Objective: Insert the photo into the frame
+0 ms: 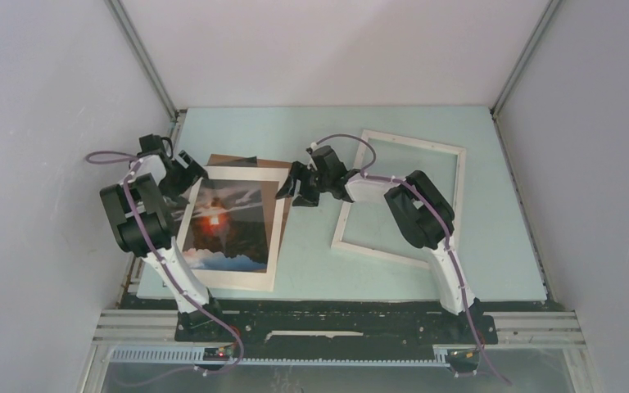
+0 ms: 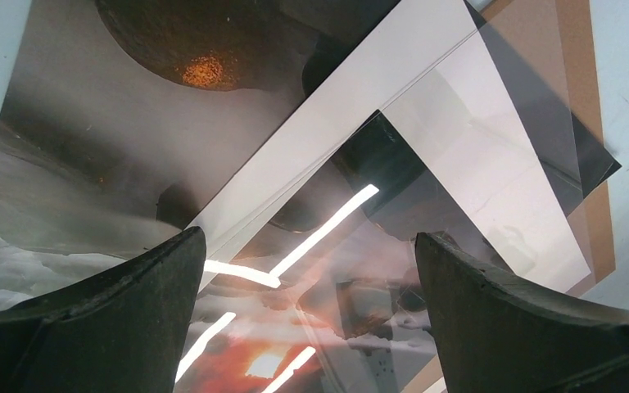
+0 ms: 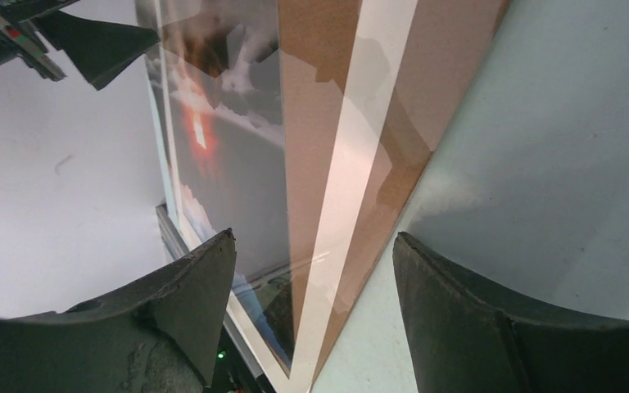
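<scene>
Right arm [image 1: 422,217] covering frame [image 1: 414,142] corner, photo [image 1: 229,225] corner hidden

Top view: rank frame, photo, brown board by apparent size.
1. frame, slightly the largest outline.
2. photo, close behind.
3. brown board: only edge strips show. The rest is hidden under the photo, so its real size is unsure.

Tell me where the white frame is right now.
Top view: the frame lies flat on the right side of the table, partly under the right arm, apart from the photo at left.
</scene>
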